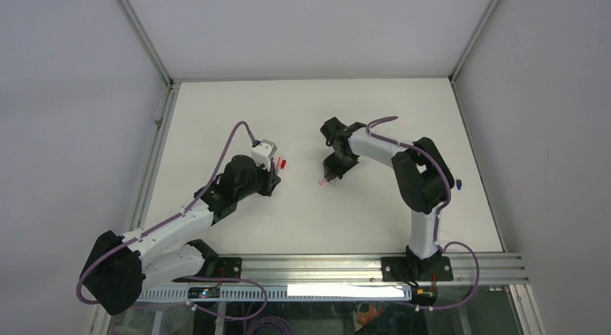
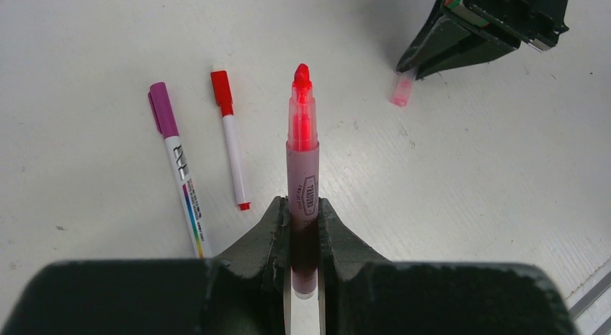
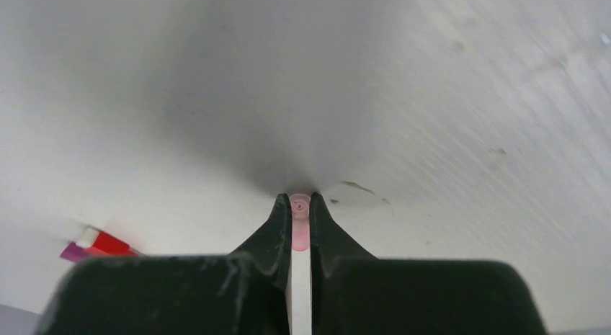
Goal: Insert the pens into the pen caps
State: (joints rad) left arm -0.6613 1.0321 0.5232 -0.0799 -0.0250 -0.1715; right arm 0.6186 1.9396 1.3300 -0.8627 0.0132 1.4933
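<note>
My left gripper (image 2: pixel 305 212) is shut on the barrel of an uncapped red highlighter pen (image 2: pixel 302 155), held above the table with its tip pointing away from the gripper. In the top view the left gripper (image 1: pixel 272 171) is left of centre and the pen's red tip (image 1: pixel 282 163) sticks out. My right gripper (image 3: pixel 300 203) is shut on a small translucent pink pen cap (image 3: pixel 299 220), its end close to the table. The cap also shows in the left wrist view (image 2: pixel 401 90), ahead and to the right of the pen tip, and in the top view (image 1: pixel 323 182).
A white pen with a magenta cap (image 2: pixel 176 166) and a thin white pen with a red cap (image 2: pixel 232 144) lie on the table left of the held pen. A small dark blue piece (image 1: pixel 459 183) lies by the right arm. The metal rail (image 1: pixel 360 266) runs along the near edge.
</note>
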